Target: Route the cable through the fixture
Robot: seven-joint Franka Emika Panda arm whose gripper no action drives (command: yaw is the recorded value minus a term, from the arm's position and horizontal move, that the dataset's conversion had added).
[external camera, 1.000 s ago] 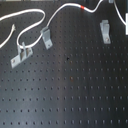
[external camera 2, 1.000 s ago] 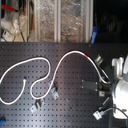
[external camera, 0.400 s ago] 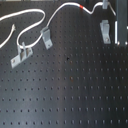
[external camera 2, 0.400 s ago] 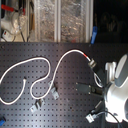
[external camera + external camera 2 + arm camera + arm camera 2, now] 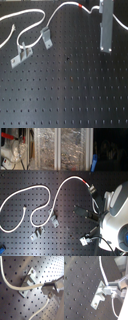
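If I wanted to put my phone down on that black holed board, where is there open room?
In the first exterior view, the board is bare across its whole near part, below the long bracket and the slanted clip. The far edge is crowded: the white cable loops there, and the tool grips it beside the red band.

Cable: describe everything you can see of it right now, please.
The cable is a long, thin, white, flexible cord with one short red-orange band. In both exterior views it lies slack in wide loops on the black perforated board. Past the band it runs to the gripper, whose jaws are closed on it. In the first wrist view, the held stretch crosses the base of the light-grey clip. It does not look seated in the fork.
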